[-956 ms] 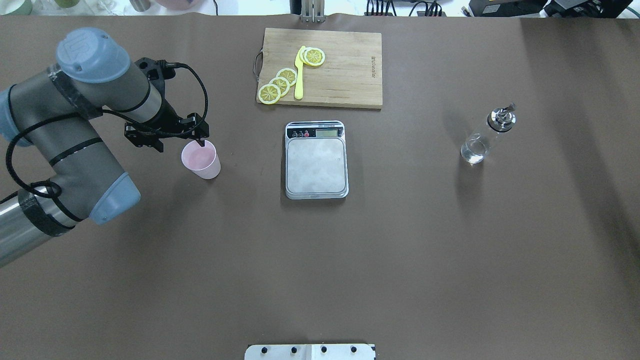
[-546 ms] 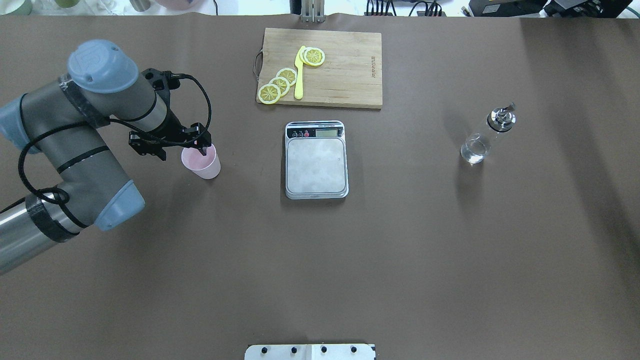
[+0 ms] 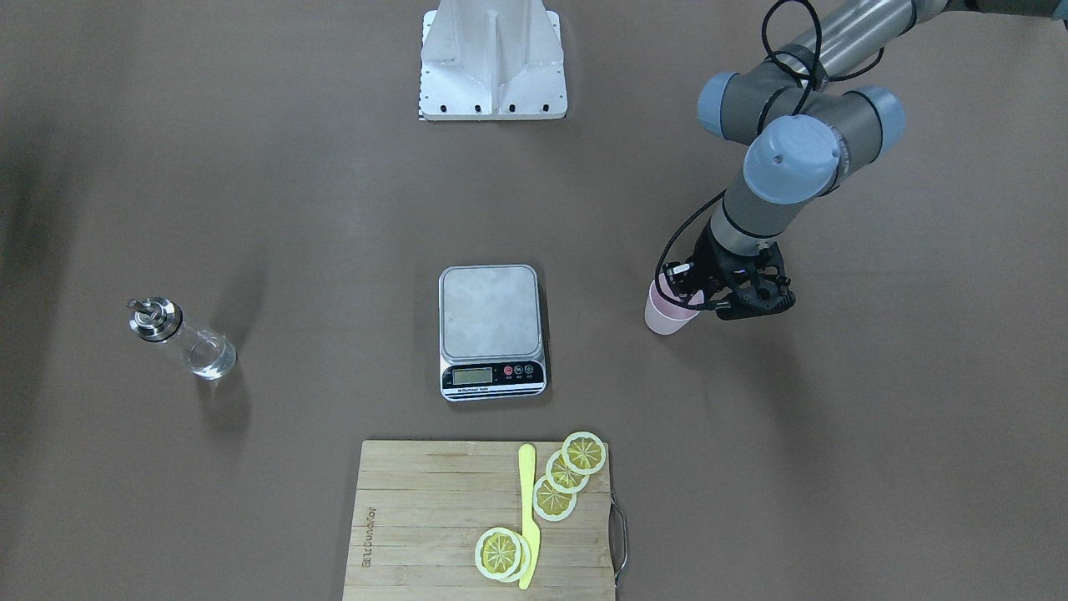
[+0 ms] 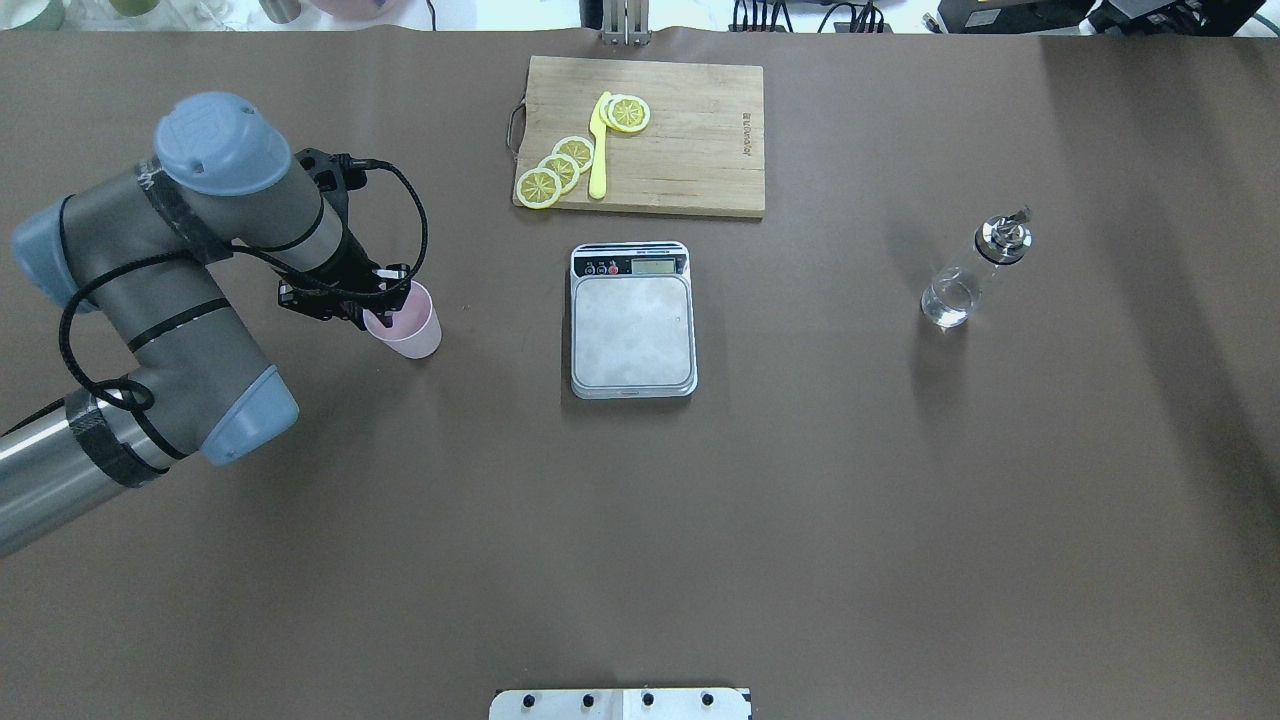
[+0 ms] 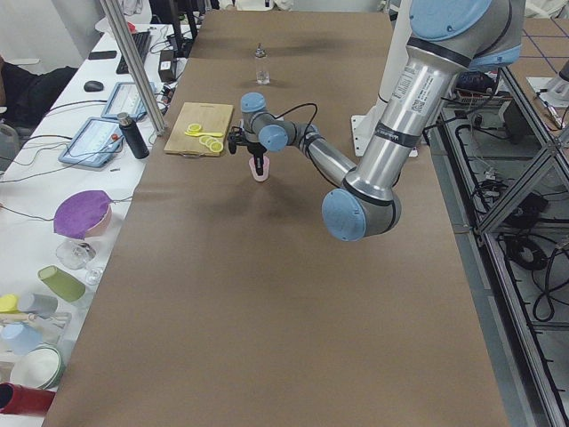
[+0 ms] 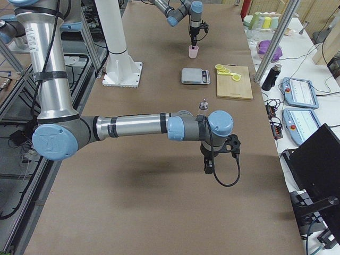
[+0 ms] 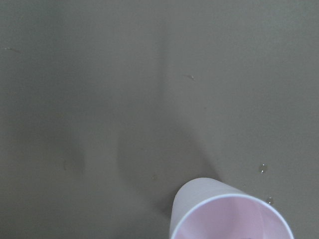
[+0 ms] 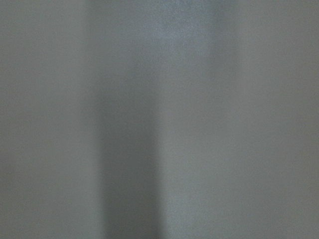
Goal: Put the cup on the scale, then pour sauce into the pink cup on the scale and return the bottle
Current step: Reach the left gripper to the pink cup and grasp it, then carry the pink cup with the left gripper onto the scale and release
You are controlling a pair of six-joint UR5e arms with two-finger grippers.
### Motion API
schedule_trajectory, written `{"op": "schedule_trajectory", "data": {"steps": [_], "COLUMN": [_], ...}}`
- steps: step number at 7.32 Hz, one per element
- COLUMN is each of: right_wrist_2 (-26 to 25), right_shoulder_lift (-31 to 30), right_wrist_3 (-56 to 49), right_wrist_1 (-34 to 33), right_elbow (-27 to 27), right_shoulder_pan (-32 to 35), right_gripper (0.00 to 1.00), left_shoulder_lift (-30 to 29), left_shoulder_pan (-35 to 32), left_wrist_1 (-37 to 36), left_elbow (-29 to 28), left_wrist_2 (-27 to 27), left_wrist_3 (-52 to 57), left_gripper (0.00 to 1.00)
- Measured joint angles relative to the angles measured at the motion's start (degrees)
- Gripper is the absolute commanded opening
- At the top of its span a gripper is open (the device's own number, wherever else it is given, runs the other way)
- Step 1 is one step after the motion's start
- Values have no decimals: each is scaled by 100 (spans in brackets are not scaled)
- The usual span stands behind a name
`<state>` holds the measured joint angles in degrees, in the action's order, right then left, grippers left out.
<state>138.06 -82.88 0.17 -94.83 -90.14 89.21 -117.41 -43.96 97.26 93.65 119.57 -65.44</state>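
Observation:
The pale pink cup (image 4: 408,328) stands upright on the brown table, left of the scale (image 4: 632,332), whose silver platform is bare. My left gripper (image 4: 376,306) is down at the cup's left rim; its fingers look open, one inside the cup and one outside. The cup also shows in the front view (image 3: 665,317) and at the bottom of the left wrist view (image 7: 224,214). The clear glass bottle (image 4: 962,285) with the metal spout stands at the right, far from both grippers. My right gripper (image 6: 208,167) shows only in the right side view, and I cannot tell its state.
A wooden cutting board (image 4: 690,140) with lemon slices (image 4: 560,165) and a yellow knife (image 4: 598,145) lies behind the scale. The robot's base plate (image 4: 620,703) is at the near edge. A few droplets (image 7: 262,168) lie on the table by the cup.
My left gripper has moved down and toward the cup's left rim, from above the cup's far edge. The cup, scale and bottle have not moved.

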Motion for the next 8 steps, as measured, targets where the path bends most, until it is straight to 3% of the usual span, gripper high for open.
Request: {"op": "schedule_trajectory", "data": {"steps": [4, 6, 8], "right_wrist_2": [137, 351, 408], "right_shoulder_lift": [21, 85, 425], "right_wrist_3": [14, 29, 155], "right_wrist_1": [-3, 7, 7], "right_elbow": [-300, -536, -779], "right_shoulder_pan": [0, -11, -106], "right_gripper": [100, 100, 100], "left_shoulder_lift": [-390, -1177, -1786], "left_shoulder_pan": [-416, -440, -60], "left_wrist_1": [-263, -872, -1038], "left_elbow": [80, 86, 39], "left_wrist_2": [409, 569, 408], "left_wrist_3": [-715, -1272, -2063], "left_gripper": [0, 0, 0]}}
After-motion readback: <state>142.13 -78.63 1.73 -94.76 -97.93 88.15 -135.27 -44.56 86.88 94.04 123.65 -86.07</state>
